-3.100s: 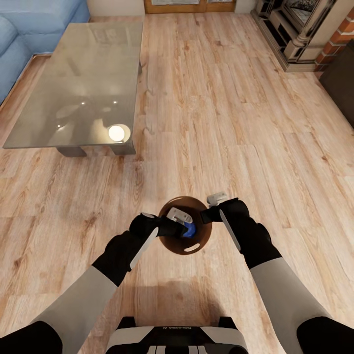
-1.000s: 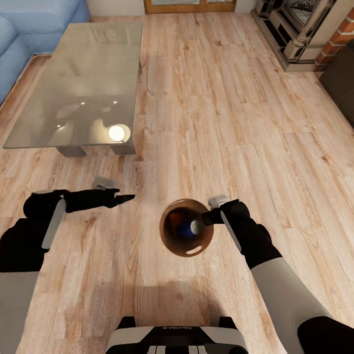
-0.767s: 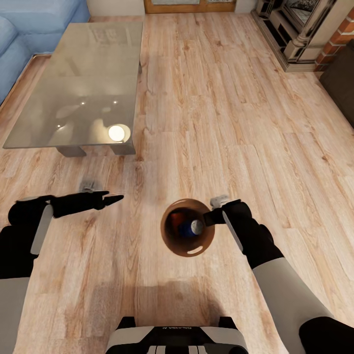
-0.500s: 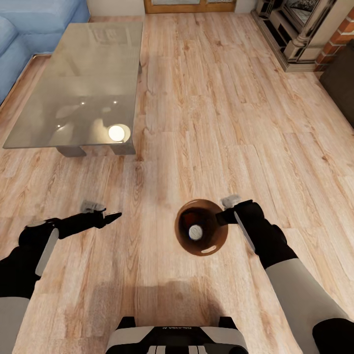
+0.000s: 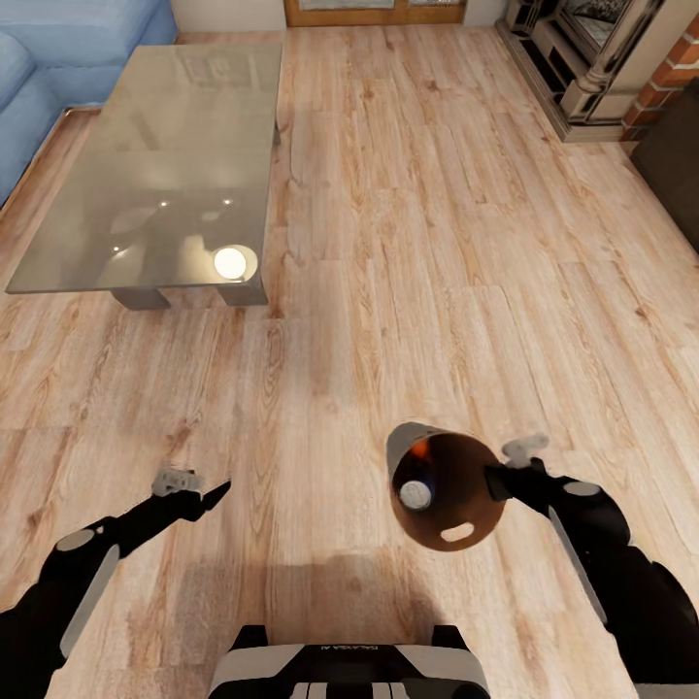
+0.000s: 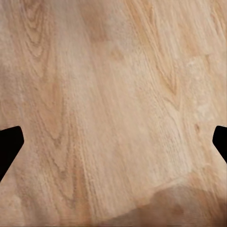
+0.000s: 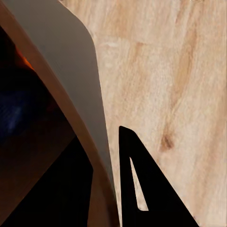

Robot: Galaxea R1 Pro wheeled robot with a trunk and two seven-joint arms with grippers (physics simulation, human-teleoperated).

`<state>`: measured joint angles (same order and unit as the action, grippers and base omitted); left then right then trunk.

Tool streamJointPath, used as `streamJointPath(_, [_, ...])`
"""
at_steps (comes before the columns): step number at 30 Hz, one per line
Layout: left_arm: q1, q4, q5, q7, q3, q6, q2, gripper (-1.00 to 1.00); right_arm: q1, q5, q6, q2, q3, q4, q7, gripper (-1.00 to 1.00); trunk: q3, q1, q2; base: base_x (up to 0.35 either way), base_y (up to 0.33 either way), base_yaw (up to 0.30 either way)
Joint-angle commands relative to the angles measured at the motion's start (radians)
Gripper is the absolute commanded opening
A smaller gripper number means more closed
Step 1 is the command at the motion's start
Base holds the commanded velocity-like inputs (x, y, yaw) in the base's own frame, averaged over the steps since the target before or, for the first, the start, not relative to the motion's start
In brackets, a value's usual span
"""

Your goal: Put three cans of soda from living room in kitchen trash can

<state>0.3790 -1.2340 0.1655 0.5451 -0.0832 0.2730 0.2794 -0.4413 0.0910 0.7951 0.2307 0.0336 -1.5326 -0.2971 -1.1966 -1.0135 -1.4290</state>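
**Bin gripped at its rim above the wood floor**

Across the whole head view runs the light wood floor (image 5: 408,243). At the floor's far left corner sits part of a blue sofa (image 5: 58,49), and just beside it stands the low glass table (image 5: 165,165), a round glare of light near its near edge. At the far right corner is the brick fireplace (image 5: 621,58).

Near the floor's close edge, right of centre, the bin (image 5: 449,505) is tilted, its open mouth turned up toward the head camera, brown inside, with one oval cut-out showing pale at the near rim. Its tan outer wall shows on the side toward the table. The right gripper (image 5: 497,480) holds it at the rim on the robot's right side. From the right wrist camera one dark finger (image 7: 142,189) lies outside the bin wall (image 7: 80,90) and the other lies inside, so the fingers pinch the rim between them.

Inside the bin a can (image 5: 416,495) shows its silver top, and an orange patch (image 5: 419,450) shows above it. Dark blue and orange patches also show there from the right wrist camera; I cannot tell how many cans are inside.

Well apart on the left, the left gripper (image 5: 216,493) hangs over bare floor, fingers spread and holding nothing.
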Motion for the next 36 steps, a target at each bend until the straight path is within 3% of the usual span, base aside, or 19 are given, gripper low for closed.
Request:
streamJointPath(1, [-0.010, 0.005, -0.001, -0.001, 0.000, -0.019, -0.002, 1.00, 0.041, -0.024, -0.033, 0.001, -0.044, -0.021, -0.054, -1.00, 0.000, 0.000, 0.000, 0.000, 0.000, 0.000])
streamJointPath(3, [-0.016, 0.010, -0.003, -0.002, 0.000, -0.042, -0.006, 1.00, 0.075, -0.022, -0.079, 0.001, -0.092, -0.028, -0.107, -1.00, 0.000, 0.000, 0.000, 0.000, 0.000, 0.000])
streamJointPath(5, [-0.027, 0.045, -0.006, -0.008, 0.000, -0.091, -0.026, 1.00, 0.145, -0.020, -0.239, 0.001, -0.212, -0.008, -0.216, -1.00, 0.000, 0.000, 0.000, 0.000, 0.000, 0.000])
streamJointPath(6, [-0.029, 0.073, -0.006, -0.010, -0.001, -0.108, -0.032, 1.00, 0.173, -0.019, -0.306, -0.001, -0.243, 0.008, -0.242, -1.00, 0.000, 0.000, 0.000, 0.000, 0.000, 0.000])
streamJointPath(11, [-0.035, 0.154, -0.007, -0.012, -0.002, -0.158, -0.041, 1.00, 0.292, -0.023, -0.528, -0.007, -0.316, 0.097, -0.280, -1.00, 0.000, 0.000, 0.000, 0.000, 0.000, 0.000])
streamJointPath(16, [-0.039, 0.223, -0.006, -0.014, -0.003, -0.195, -0.043, 1.00, 0.343, -0.022, -0.676, -0.011, -0.339, 0.200, -0.275, -1.00, 0.000, 0.000, 0.000, 0.000, 0.000, 0.000])
streamJointPath(20, [-0.040, 0.246, -0.006, -0.016, -0.003, -0.208, -0.043, 1.00, 0.350, -0.026, -0.703, -0.007, -0.359, 0.256, -0.274, -1.00, 0.000, 0.000, 0.000, 0.000, 0.000, 0.000])
streamJointPath(23, [-0.040, 0.281, -0.006, -0.017, -0.005, -0.220, -0.043, 1.00, 0.353, -0.028, -0.716, -0.008, -0.414, 0.299, -0.275, -1.00, 0.000, 0.000, 0.000, 0.000, 0.000, 0.000])
streamJointPath(26, [-0.040, 0.297, -0.006, -0.022, -0.006, -0.231, -0.044, 1.00, 0.353, -0.029, -0.721, -0.010, -0.441, 0.313, -0.277, -1.00, 0.000, 0.000, 0.000, 0.000, 0.000, 0.000])
streamJointPath(36, [-0.041, 0.296, -0.003, -0.062, -0.006, -0.237, -0.044, 1.00, 0.354, -0.030, -0.724, -0.011, -0.455, 0.320, -0.278, -1.00, 0.025, 0.031, 0.056, 0.000, 0.000, 0.000])
